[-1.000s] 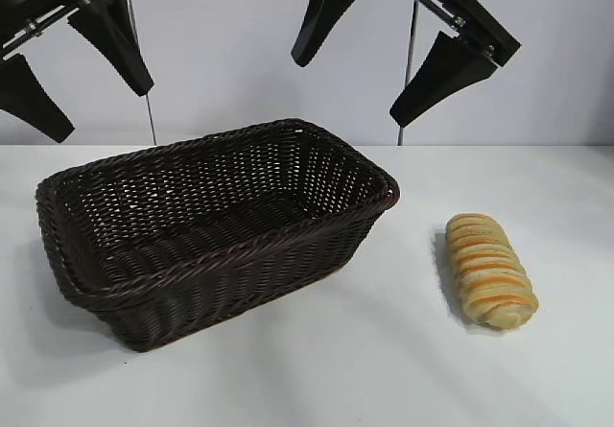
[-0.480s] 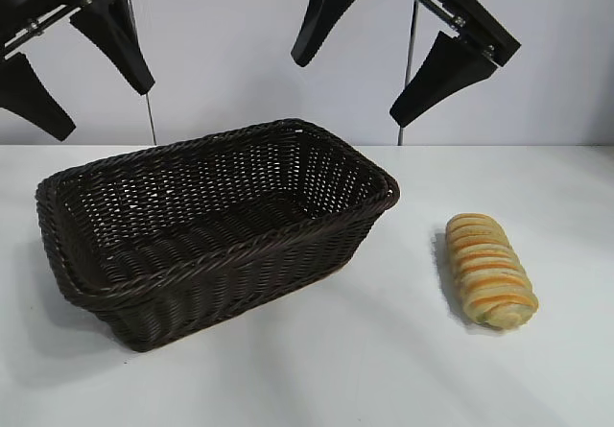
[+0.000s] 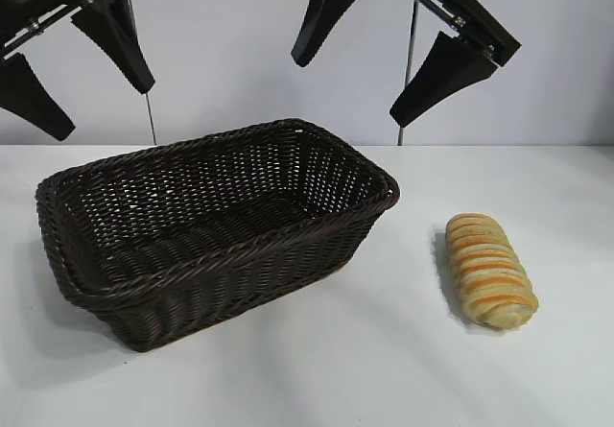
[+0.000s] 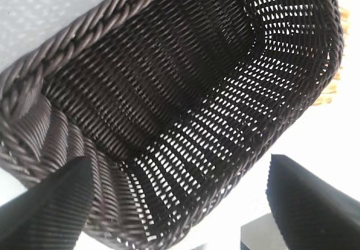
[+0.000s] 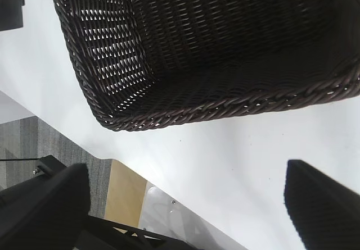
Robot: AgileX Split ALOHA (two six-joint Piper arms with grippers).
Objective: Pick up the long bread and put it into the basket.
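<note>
Only the exterior view shows all of the long bread (image 3: pixel 489 271) beside the basket (image 3: pixel 216 225); both jaws released.

My two grippers are matte black. The left gripper (image 3: pixel 75 74) has two tapered, fin-shaped fingers (image 3: pixel 117 41) under a silvery rail. The right gripper (image 3: pixel 369 58) has the same pointed fingers, with black housing at twelve o'clock above them.
</note>
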